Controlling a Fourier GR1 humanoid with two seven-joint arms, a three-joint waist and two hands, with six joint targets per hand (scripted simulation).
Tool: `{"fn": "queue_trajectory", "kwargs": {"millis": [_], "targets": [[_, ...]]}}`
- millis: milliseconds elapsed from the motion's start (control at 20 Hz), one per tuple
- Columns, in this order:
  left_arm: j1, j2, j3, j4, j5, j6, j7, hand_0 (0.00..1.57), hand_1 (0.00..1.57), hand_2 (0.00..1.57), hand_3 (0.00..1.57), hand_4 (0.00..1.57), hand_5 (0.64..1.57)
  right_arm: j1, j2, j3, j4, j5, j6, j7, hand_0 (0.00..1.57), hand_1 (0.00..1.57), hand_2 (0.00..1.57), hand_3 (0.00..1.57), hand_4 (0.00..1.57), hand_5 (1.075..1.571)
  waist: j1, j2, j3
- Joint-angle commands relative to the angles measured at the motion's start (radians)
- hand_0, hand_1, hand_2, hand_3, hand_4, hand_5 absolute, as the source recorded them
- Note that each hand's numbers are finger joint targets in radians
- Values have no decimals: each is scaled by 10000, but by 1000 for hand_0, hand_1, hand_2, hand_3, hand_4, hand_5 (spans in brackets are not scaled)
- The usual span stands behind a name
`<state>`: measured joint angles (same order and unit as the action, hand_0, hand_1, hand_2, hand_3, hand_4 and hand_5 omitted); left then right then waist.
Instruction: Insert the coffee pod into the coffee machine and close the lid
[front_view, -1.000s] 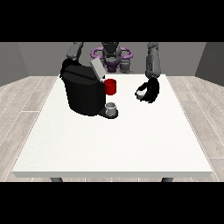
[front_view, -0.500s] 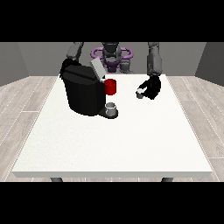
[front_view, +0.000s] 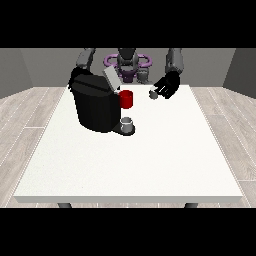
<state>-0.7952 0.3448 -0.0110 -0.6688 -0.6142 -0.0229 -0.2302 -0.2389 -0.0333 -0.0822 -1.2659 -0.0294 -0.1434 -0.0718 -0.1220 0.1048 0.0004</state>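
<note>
A black coffee machine (front_view: 95, 107) stands on the white table (front_view: 150, 160) at the left, its grey lid (front_view: 111, 79) tilted up and open. A red part (front_view: 126, 99) sticks out at its front, above a small grey cup (front_view: 127, 123) on the drip base. The hand at the view's right (front_view: 167, 86) hovers above the table right of the machine, with its fingers curled round a small grey coffee pod (front_view: 154, 93). The hand at the view's left (front_view: 76, 75) sits behind the machine's top and is mostly hidden.
The robot's torso (front_view: 128, 62) rises behind the table's far edge. Wooden floor surrounds the table. The table's front half spreads wide toward the camera.
The hand at the view's right has risen and moved toward the machine, carrying the pod. The machine, the cup and the other hand have not moved.
</note>
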Motion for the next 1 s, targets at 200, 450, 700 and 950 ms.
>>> {"fn": "queue_trajectory", "kwargs": {"millis": [200,450,700,950], "targets": [[-932,204,310,-329,82,-827,216,1272,1272,1342,1293,548,1571,-375,-49,150,87,9,167,77,0,0,0,0,468,1571,-239,38,-4],[-1911,614,703,-360,173,-1173,680,1253,1253,1328,1281,537,1571,-487,237,198,286,63,20,-661,0,0,0,0,476,1571,-438,542,-1],[-2153,1006,1116,141,209,-1175,972,1248,1248,1292,1237,515,1571,-117,186,721,-835,-37,446,116,0,0,0,0,504,1571,-1358,205,-5],[-2939,1379,1427,178,410,-1580,841,1255,1255,1287,1219,471,1571,-401,297,963,-977,303,70,221,0,0,0,0,492,1571,-1477,608,-6]]}}
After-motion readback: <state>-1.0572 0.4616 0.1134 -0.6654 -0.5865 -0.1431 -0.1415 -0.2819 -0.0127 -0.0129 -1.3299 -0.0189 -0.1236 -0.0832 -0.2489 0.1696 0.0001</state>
